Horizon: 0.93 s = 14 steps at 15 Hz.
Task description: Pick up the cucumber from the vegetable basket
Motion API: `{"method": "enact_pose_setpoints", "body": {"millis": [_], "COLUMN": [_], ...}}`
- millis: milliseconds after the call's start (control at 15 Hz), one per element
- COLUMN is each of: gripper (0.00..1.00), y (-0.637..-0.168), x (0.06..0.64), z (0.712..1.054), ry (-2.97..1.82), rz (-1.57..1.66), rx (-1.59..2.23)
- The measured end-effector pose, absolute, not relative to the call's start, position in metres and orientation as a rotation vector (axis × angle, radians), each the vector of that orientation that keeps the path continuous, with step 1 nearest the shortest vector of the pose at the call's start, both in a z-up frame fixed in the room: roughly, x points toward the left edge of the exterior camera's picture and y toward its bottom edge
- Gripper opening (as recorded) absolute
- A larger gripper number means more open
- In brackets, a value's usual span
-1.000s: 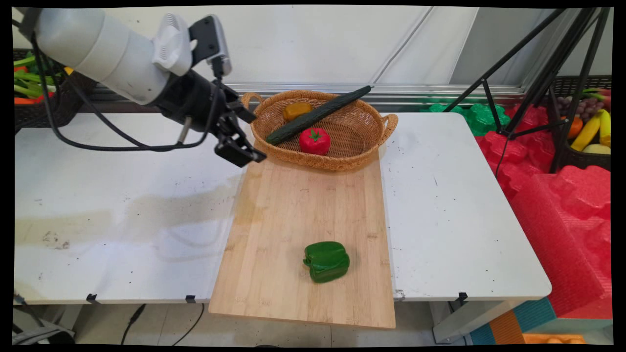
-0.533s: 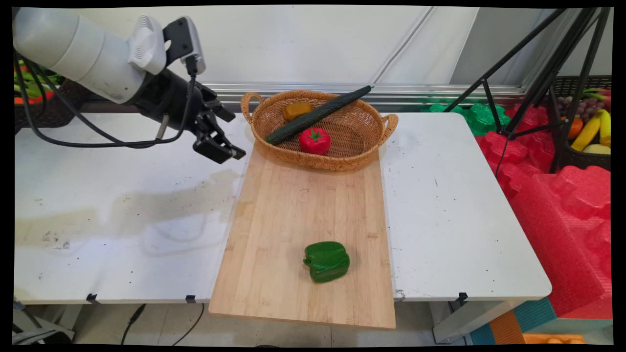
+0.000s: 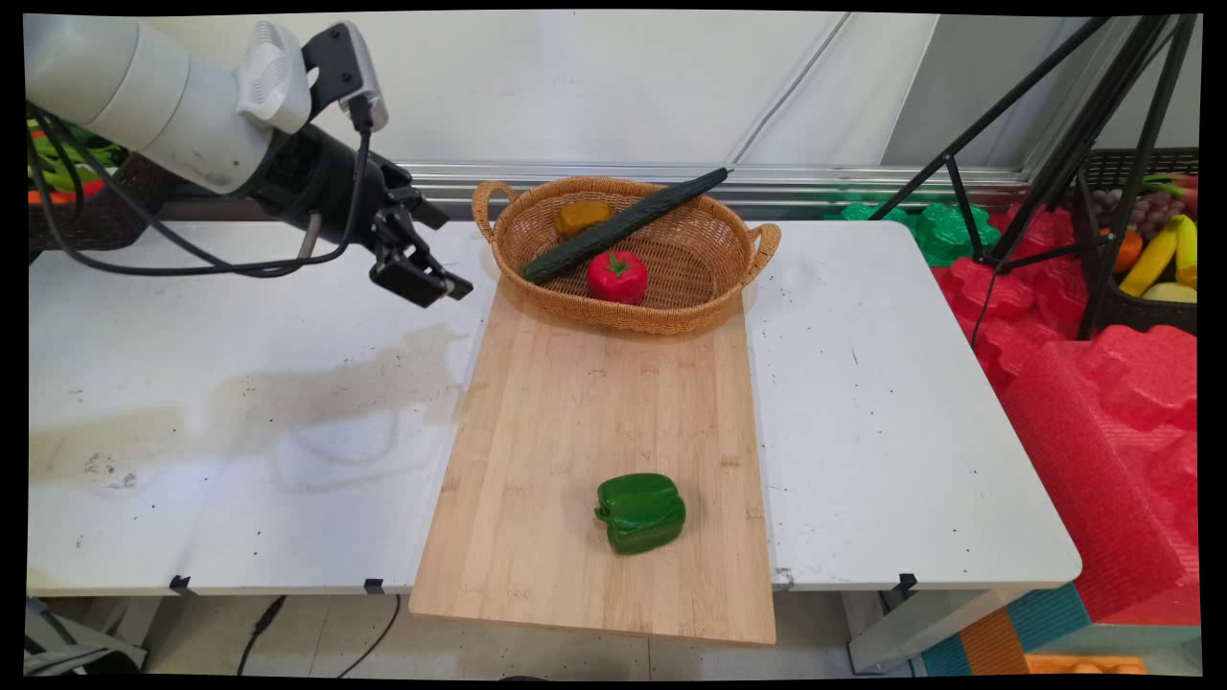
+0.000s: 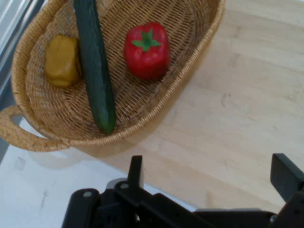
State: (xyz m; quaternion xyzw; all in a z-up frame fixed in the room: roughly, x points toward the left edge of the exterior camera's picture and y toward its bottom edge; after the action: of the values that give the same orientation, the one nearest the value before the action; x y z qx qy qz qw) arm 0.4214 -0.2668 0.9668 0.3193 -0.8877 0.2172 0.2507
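Robot lab, tripod [image 3: 1074, 144], foam mats [image 3: 1083, 383]

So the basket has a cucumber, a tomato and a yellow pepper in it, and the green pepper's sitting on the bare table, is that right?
Not quite. The green pepper lies on the wooden cutting board, not on the bare table, as the main view shows. The rest holds: the basket holds the cucumber, the tomato and the yellow pepper.

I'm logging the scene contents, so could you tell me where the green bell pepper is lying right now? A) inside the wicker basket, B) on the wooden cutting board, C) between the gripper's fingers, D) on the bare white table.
B: the green bell pepper lies on the near part of the wooden cutting board, apart from the wicker basket and far from the gripper, which is open and empty.
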Motion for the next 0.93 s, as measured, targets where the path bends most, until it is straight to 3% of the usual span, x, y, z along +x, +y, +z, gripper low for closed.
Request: {"method": "enact_pose_setpoints", "body": {"millis": [333,933], "gripper": [1.0,1.0], "y": [-0.29,-0.385], "x": [0.412,0.358], "z": [0.976,0.976], "ry": [-2.375,-2.306], "rz": [0.647,0.765], "rx": [0.892,1.007]}}
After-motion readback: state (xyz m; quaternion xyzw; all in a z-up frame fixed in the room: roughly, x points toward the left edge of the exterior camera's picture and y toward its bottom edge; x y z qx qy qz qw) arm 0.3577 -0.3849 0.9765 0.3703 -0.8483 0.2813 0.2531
